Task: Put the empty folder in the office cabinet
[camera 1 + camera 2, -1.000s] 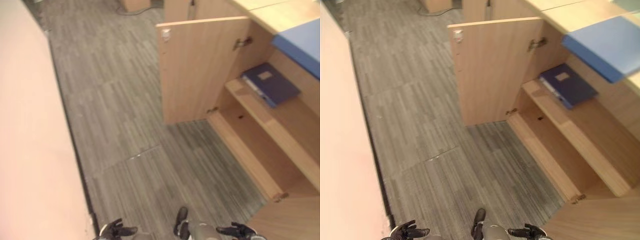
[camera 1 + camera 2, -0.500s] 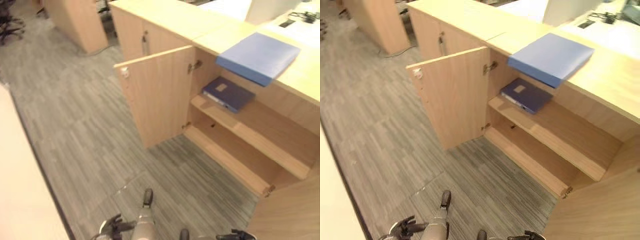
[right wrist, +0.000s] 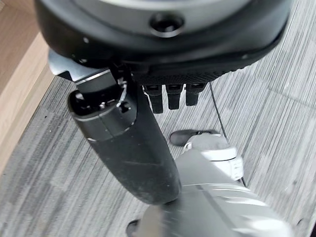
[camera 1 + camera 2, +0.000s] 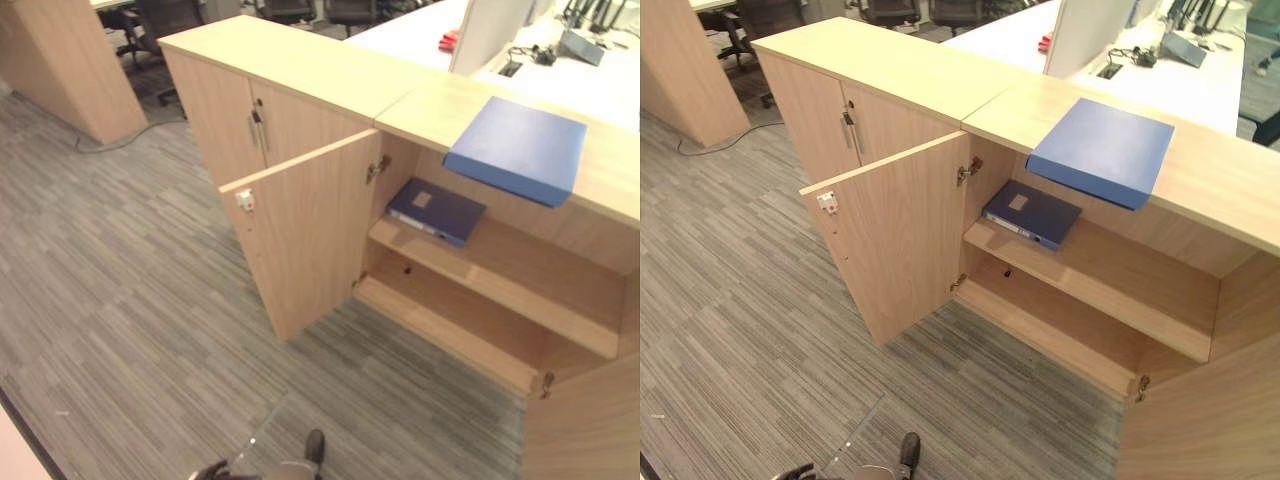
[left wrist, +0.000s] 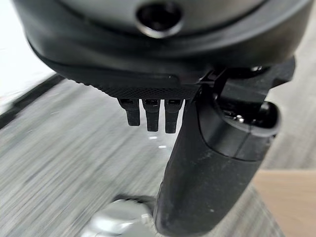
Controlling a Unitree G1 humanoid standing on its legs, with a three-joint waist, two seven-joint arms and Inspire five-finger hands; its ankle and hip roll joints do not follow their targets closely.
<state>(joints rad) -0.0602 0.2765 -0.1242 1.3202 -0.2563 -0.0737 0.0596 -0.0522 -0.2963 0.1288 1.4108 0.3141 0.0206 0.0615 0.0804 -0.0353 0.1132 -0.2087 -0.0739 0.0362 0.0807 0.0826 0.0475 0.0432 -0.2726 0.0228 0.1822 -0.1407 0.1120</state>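
A light blue folder (image 4: 520, 148) lies flat on top of the wooden office cabinet (image 4: 430, 95), above its open compartment. Inside, a dark blue binder (image 4: 436, 210) with a white label rests on the upper shelf (image 4: 500, 285); the lower shelf is bare. The cabinet's left door (image 4: 300, 230) stands swung out towards me. My left hand (image 5: 148, 74) hangs over the grey floor with straight fingers and holds nothing. My right hand (image 3: 165, 79) hangs the same way, empty, well short of the cabinet.
A second cabinet section (image 4: 245, 105) with shut doors adjoins on the left. Behind stand a white desk (image 4: 430, 30) with a monitor and office chairs (image 4: 165, 15). A wooden partition (image 4: 60, 60) is at the far left. Grey carpet (image 4: 130, 280) stretches before the cabinet.
The whole view has swung up and towards the cabinet, so the camera moved. The cabinet top and light blue folder now show in full. The folders have not moved.
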